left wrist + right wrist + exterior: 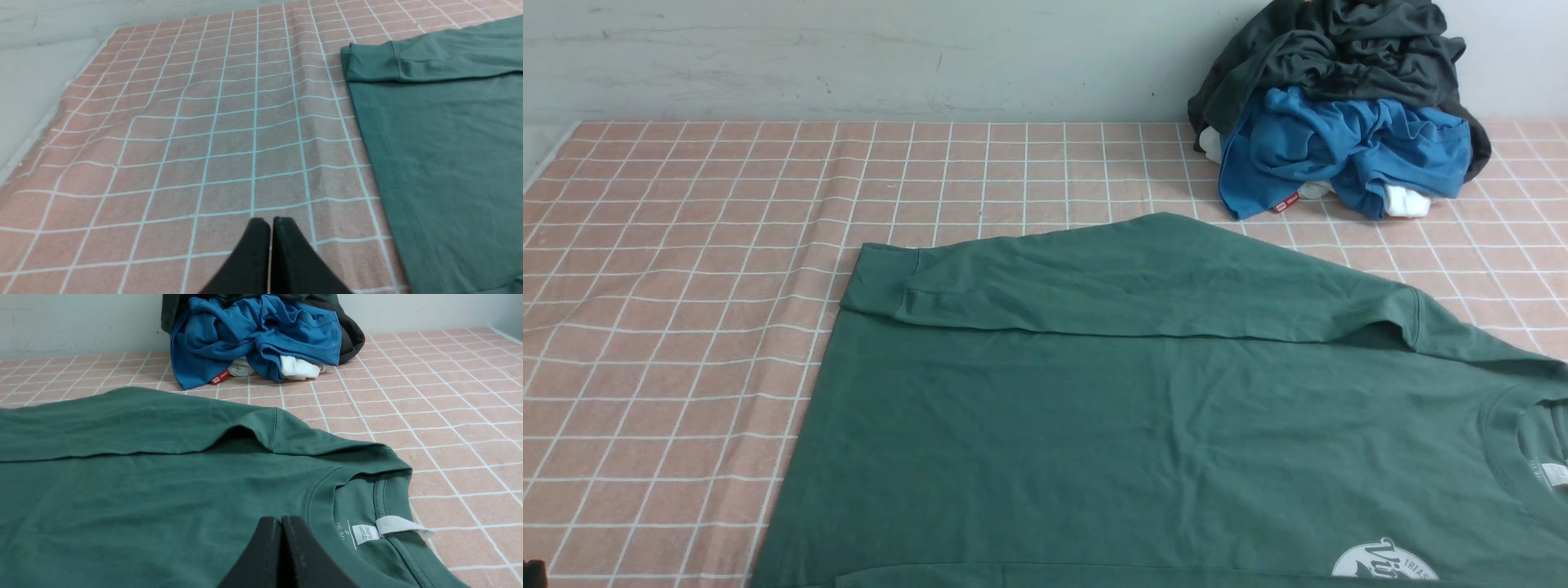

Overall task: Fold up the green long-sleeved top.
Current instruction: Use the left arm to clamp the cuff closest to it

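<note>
The green long-sleeved top [1143, 408] lies flat on the pink checked cloth, neck to the right, hem to the left. Its far sleeve [1111, 282] is folded across the body, cuff near the hem. A white logo [1380, 563] shows at the front edge. In the front view only the tip of my left gripper shows. My left gripper [271, 222] is shut and empty, over bare cloth beside the top's hem [367, 151]. Shut and empty too, my right gripper [282, 520] hovers over the chest just short of the neck opening [367, 506] with its white labels.
A heap of clothes stands at the back right against the wall: a dark charcoal garment [1339, 57] over a bright blue one [1347, 151], with white fabric beneath. The pink checked cloth [686, 245] covers the table; its left edge meets a pale surface.
</note>
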